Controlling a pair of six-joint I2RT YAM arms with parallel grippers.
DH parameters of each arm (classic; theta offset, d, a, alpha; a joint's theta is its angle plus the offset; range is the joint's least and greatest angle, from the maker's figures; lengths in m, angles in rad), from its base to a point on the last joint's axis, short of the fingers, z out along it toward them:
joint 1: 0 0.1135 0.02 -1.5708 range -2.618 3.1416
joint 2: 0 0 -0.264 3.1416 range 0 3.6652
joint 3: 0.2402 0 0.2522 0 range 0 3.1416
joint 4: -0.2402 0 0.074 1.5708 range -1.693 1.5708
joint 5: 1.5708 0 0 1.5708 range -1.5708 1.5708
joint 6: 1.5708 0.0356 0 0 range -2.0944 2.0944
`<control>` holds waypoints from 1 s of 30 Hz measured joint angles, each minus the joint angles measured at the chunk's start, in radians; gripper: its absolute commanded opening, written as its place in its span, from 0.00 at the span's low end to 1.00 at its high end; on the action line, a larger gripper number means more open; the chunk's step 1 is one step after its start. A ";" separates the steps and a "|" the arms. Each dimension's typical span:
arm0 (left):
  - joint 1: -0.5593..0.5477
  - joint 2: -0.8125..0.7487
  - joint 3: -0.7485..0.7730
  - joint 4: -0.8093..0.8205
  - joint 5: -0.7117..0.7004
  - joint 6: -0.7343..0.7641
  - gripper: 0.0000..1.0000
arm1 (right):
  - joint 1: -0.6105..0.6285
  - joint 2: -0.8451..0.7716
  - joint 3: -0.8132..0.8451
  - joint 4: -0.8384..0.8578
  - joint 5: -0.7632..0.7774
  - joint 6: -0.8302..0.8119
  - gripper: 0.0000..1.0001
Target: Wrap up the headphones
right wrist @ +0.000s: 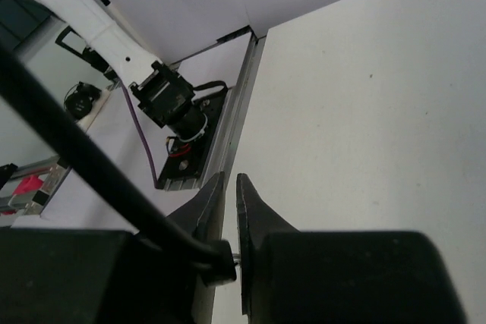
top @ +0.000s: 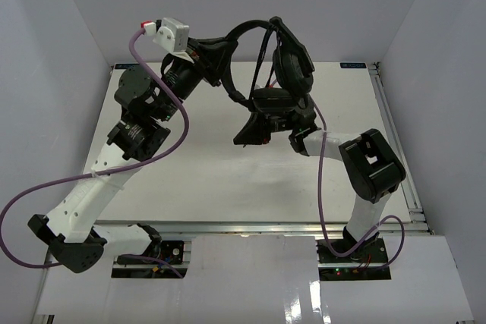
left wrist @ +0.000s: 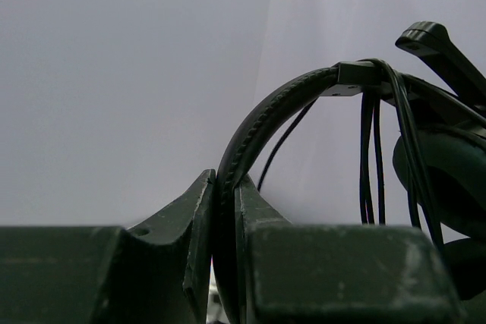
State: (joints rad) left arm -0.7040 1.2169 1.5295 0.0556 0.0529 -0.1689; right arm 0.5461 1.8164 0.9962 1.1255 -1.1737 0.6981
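The black headphones (top: pixel 291 66) hang in the air above the back of the table. My left gripper (top: pixel 219 57) is shut on the arched headband (left wrist: pixel 262 123), which rises out from between its jaws (left wrist: pixel 226 181). Loops of the thin black cable (left wrist: pixel 372 153) hang over the headband next to an earcup (left wrist: pixel 444 176). My right gripper (top: pixel 247 134) sits below the earcups, pointing about level to the left. In the right wrist view its jaws (right wrist: pixel 230 180) are closed on the metal tip of the cable's plug (right wrist: pixel 222 257), and the cable (right wrist: pixel 91 161) runs off to the upper left.
The white table (top: pixel 220 180) is enclosed by white walls on three sides. A metal rail (top: pixel 395 142) runs along its right edge. Purple arm cables (top: pixel 175 130) loop beside both arms. The left arm's base (right wrist: pixel 173 108) shows in the right wrist view.
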 measured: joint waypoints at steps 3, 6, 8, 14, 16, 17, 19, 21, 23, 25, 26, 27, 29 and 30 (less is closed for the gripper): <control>0.000 0.002 0.034 0.000 -0.064 0.038 0.00 | 0.002 0.000 -0.051 0.025 -0.014 0.013 0.19; 0.000 0.002 0.047 0.003 -0.128 0.076 0.00 | 0.004 -0.006 -0.085 0.038 -0.019 0.021 0.18; 0.000 0.006 0.047 0.004 -0.173 0.103 0.00 | 0.005 -0.025 -0.103 0.039 -0.021 0.021 0.16; 0.000 0.028 0.041 0.037 -0.302 0.177 0.00 | 0.013 -0.099 -0.125 0.019 -0.022 -0.009 0.08; 0.000 0.041 0.040 0.052 -0.350 0.204 0.00 | 0.018 -0.130 -0.125 -0.030 -0.015 -0.049 0.08; 0.000 0.050 0.040 0.063 -0.375 0.219 0.00 | 0.020 -0.148 -0.125 -0.080 -0.007 -0.092 0.08; 0.007 0.071 0.040 0.084 -0.421 0.249 0.00 | 0.026 -0.189 -0.126 -0.192 0.013 -0.182 0.08; 0.022 0.095 0.037 0.095 -0.453 0.275 0.00 | 0.031 -0.243 -0.127 -0.330 0.037 -0.282 0.08; 0.046 0.115 0.026 0.101 -0.475 0.292 0.00 | 0.038 -0.300 -0.127 -0.472 0.072 -0.392 0.08; 0.085 0.122 -0.003 0.101 -0.482 0.295 0.00 | 0.042 -0.368 -0.127 -0.635 0.111 -0.526 0.08; 0.108 0.123 -0.024 0.101 -0.485 0.295 0.00 | 0.044 -0.408 -0.126 -0.718 0.137 -0.602 0.08; 0.129 0.122 -0.049 0.101 -0.489 0.295 0.00 | 0.046 -0.449 -0.124 -0.808 0.163 -0.677 0.08; 0.164 0.119 -0.097 0.099 -0.500 0.294 0.00 | 0.050 -0.514 -0.113 -0.951 0.205 -0.801 0.08; 0.183 0.119 -0.118 0.097 -0.503 0.294 0.00 | 0.056 -0.543 -0.102 -1.027 0.236 -0.871 0.08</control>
State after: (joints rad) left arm -0.5207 1.3357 1.4111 0.1524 -0.4499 0.1247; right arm 0.6017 1.2737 0.8939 0.0984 -0.9382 -0.1732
